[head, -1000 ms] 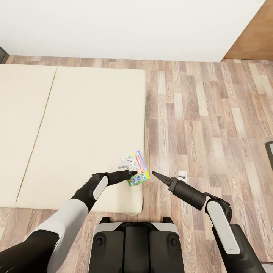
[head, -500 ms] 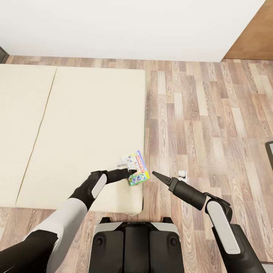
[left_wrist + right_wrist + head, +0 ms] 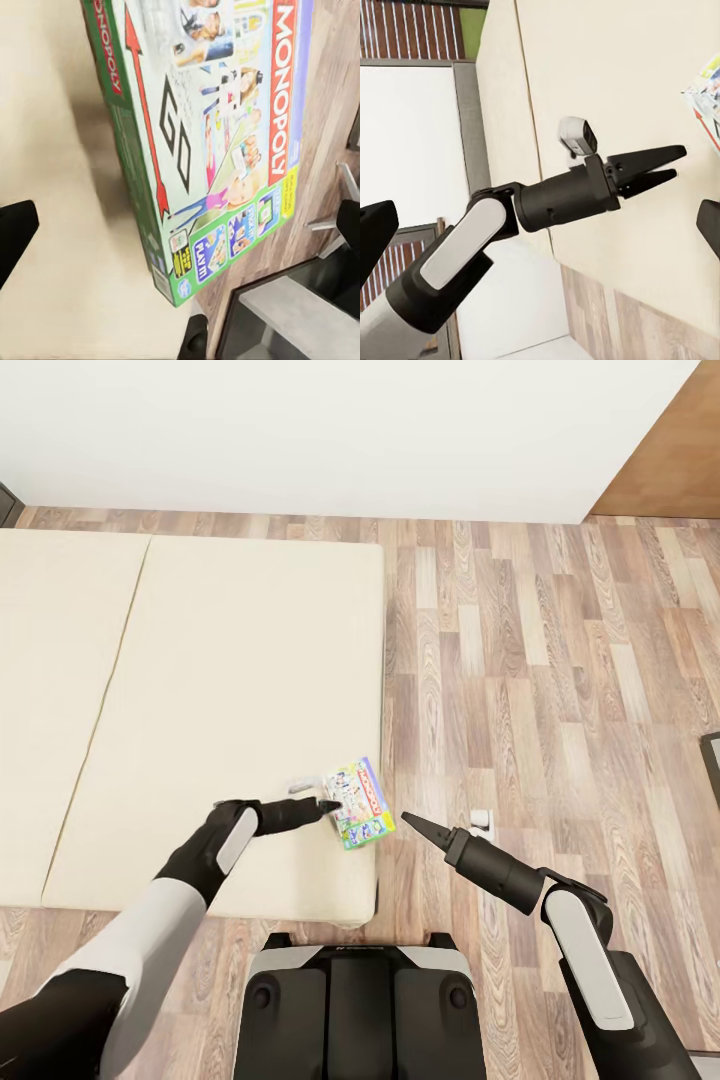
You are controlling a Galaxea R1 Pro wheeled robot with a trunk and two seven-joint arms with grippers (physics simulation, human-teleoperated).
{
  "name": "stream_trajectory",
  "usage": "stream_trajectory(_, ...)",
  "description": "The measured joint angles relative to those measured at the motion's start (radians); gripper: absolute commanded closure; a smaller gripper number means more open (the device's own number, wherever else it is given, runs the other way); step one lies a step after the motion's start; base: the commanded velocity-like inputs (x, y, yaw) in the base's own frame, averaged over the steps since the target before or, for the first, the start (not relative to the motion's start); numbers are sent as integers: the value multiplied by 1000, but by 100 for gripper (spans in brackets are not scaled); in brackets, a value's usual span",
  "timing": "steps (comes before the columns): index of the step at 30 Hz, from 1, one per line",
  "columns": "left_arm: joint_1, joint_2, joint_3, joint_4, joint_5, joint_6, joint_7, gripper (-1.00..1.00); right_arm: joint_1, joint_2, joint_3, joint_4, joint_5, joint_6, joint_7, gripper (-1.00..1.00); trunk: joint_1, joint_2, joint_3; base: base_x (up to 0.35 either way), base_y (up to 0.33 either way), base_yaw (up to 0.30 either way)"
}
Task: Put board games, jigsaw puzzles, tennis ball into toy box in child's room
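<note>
Bed [image 3: 200, 690] fills the left of my head view, its beige mattress running to the wood-plank floor [image 3: 560, 690]. Near the bed's near corner lies the green-edged board game [image 3: 360, 803], flat on the mattress. My left hand [image 3: 328, 806] sits just beside the box's left edge, fingers wide apart and gripping nothing; whether it touches the box I cannot tell. My right hand [image 3: 406, 819] hangs over the floor just past the box — its fingers wide apart, empty. From the left wrist view, the board game [image 3: 217, 135] reads "MONOPOLY", its corner overhanging the mattress edge. From the right wrist view, my left hand [image 3: 679, 165] shows open above the mattress, empty.
</note>
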Motion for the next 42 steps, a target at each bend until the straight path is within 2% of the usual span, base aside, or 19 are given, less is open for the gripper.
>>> stream_trajectory(5, 1, 24, 36, -65, 5, 70, -47, -100, 0, 0, 0, 0, 0, 0, 1, -100, 0, 0, 0, 0, 0, 0)
stream_trajectory(9, 4, 55, 65, -151, 2, 160, -160, -100, 0, -1, 0, 0, 0, 0, 1, -100, 0, 0, 0, 0, 0, 0)
stream_trajectory(14, 7, 82, 72, -191, 1, 222, -255, -100, 0, -1, -12, 0, -1, 0, 0, -100, 0, 0, 0, 0, 0, 0)
stream_trajectory(20, 11, 113, 76, -204, 2, 274, -308, -100, 0, -1, -28, 0, -1, 2, 0, -100, 0, 0, 0, 0, 0, 0)
stream_trajectory(23, 15, 154, 78, -210, 4, 308, -349, -100, 0, -1, -32, 0, -1, 2, 0, -100, 0, 0, 0, 0, 0, 0)
stream_trajectory(24, 17, 184, 79, -211, 4, 325, -385, -100, 0, -1, -33, 0, -1, 2, 0, -100, 0, 0, 0, 0, 0, 0)
stream_trajectory(25, 21, 217, 79, -212, 4, 340, -433, -100, 0, -1, -33, 0, -1, 2, 0, -100, 0, 0, 0, 0, 0, 0)
stream_trajectory(26, 25, 235, 79, -212, 5, 346, -463, -100, 0, -1, -34, 0, -1, 2, 0, -100, 0, 0, 0, 0, 0, 0)
stream_trajectory(27, 39, 269, 79, -213, 3, 353, -526, -100, 0, -1, -34, 0, -1, 2, 0, -100, 0, 0, 0, 0, 0, 0)
stream_trajectory(28, 48, 286, 80, -213, 3, 357, -562, -100, 0, 0, -34, 0, -1, 1, 0, -100, 0, 0, 0, 0, 0, 0)
stream_trajectory(30, 88, 353, 81, -213, -2, 361, -694, -100, 0, 0, -34, -1, -1, 1, 0, -100, 0, 0, 0, 0, 0, 0)
stream_trajectory(32, 110, 389, 82, -212, -3, 360, -753, -100, 0, 0, -35, 0, -1, 1, -1, -100, 0, 0, 0, 0, 0, 0)
stream_trajectory(33, 131, 424, 82, -211, -5, 358, -803, -100, 0, 0, -35, 0, -1, 1, -1, -100, 0, 0, 0, 0, 0, 0)
stream_trajectory(35, 154, 456, 83, -211, -4, 356, -848, -100, 0, 0, -35, 0, -1, 1, -1, -100, 0, 0, 0, 0, 0, 0)
stream_trajectory(36, 175, 480, 83, -210, -4, 354, -884, -100, 0, 0, -35, -1, -1, 1, -1, -100, 0, 0, 0, 0, 0, 0)
stream_trajectory(40, 211, 513, 91, -210, -4, 352, -947, -100, 0, 0, -35, -1, -1, 0, -3, -100, 0, 0, 0, 0, 0, 0)
stream_trajectory(42, 219, 519, 99, -209, -3, 352, -961, -100, 0, 0, -35, -1, -1, 0, -3, -100, 0, 0, 0, 0, 0, 0)
